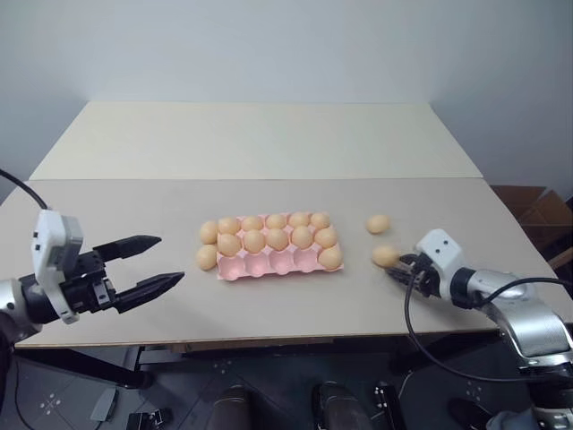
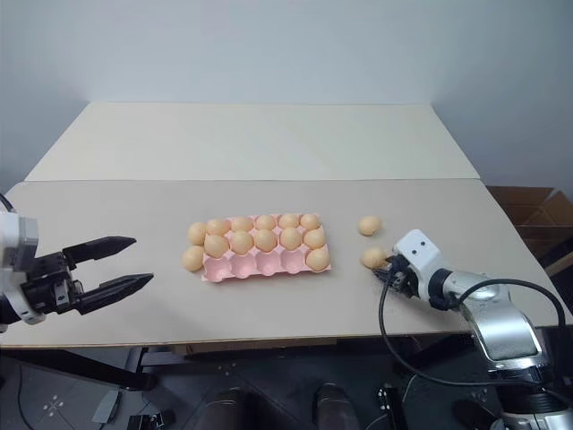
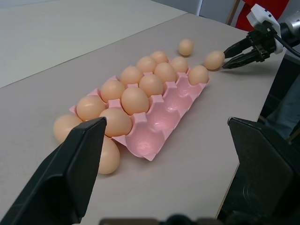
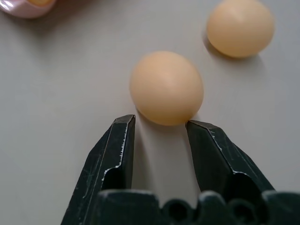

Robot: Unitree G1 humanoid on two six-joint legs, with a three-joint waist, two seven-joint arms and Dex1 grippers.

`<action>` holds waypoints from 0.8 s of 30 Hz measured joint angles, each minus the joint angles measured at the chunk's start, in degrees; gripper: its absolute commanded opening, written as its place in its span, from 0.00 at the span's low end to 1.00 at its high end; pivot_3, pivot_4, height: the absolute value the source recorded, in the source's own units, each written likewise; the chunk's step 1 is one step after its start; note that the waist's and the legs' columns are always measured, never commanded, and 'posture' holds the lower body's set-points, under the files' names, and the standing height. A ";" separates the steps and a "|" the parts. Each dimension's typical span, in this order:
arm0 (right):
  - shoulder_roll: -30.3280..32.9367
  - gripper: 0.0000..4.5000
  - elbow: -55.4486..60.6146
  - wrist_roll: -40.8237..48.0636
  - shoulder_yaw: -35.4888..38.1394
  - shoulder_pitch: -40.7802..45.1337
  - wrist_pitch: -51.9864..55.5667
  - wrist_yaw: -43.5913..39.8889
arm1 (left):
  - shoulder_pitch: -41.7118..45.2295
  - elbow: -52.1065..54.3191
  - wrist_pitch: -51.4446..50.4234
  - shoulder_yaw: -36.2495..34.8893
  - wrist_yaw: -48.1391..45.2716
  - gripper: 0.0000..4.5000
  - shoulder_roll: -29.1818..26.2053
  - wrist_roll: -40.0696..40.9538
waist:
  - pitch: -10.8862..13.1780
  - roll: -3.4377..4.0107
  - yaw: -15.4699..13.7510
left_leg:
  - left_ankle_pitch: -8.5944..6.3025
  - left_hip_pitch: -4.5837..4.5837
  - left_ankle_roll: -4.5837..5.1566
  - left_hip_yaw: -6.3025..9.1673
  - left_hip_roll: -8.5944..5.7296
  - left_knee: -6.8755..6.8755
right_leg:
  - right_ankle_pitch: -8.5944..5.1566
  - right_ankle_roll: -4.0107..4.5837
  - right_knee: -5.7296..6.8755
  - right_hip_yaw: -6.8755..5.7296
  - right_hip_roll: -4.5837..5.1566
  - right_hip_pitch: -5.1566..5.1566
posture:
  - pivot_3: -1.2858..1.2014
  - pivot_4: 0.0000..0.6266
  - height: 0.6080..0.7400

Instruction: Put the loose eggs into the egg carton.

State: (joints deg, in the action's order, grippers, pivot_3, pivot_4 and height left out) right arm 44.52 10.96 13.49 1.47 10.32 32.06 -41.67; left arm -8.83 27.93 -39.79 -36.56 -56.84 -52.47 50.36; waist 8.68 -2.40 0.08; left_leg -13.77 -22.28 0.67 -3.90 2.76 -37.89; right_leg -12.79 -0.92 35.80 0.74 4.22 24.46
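Orange-tan loose egg (image 4: 166,87) on table, just beyond right jaws' tips, touching; jaws narrowed, not pinching it.

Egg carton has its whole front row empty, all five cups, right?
Not quite. The egg carton has only four empty cups in its front row. The cup at the end nearest the right gripper already holds an egg. The left wrist view shows it best.
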 measured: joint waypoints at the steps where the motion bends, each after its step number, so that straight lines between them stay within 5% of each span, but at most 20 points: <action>1: 0.00 0.52 0.78 0.29 0.00 0.03 0.31 -0.29 | -0.01 0.01 0.00 0.00 0.02 1.00 0.02 -0.04 | 0.00 0.00 -0.01 | 0.00 0.00 0.00 0.00 0.00 0.00 | 0.00 0.00 0.00 0.00 0.00 0.00 | 0.52 0.24 1.00; 6: 0.01 0.52 3.10 0.94 -0.23 0.11 2.11 -1.18 | -0.55 0.10 0.00 -0.01 0.04 1.00 0.09 -0.16 | 0.00 0.00 0.00 | 0.00 0.00 0.00 -0.01 -0.01 0.00 | 0.00 -0.01 -0.01 0.01 0.02 -0.01 | 0.52 0.24 1.00; 14: 0.12 0.98 3.18 0.74 -0.30 1.62 4.19 -0.73 | -1.35 0.49 -0.01 -0.55 0.36 1.00 0.09 -0.68 | 0.00 0.00 0.04 | 0.00 0.01 0.00 -0.01 -0.01 0.00 | 0.00 0.00 0.00 0.01 0.01 0.00 | 0.52 0.24 1.00; 24: 0.41 0.98 7.93 1.87 -0.58 -0.21 4.35 -3.22 | -1.35 0.57 0.00 -0.54 1.18 1.00 0.29 -0.81 | 0.00 0.00 -0.07 | -0.01 0.01 0.01 0.01 -0.01 0.01 | -0.01 -0.01 -0.01 -0.01 0.03 -0.02 | 0.52 0.24 1.00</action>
State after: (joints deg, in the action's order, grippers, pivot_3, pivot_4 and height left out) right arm 44.93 18.89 15.35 0.89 10.11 36.41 -44.89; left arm -10.18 28.50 -39.79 -37.10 -55.66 -52.18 49.55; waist 8.68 -2.41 0.01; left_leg -13.78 -22.27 0.68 -3.90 2.75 -37.89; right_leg -12.79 -0.93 35.79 0.73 4.25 24.44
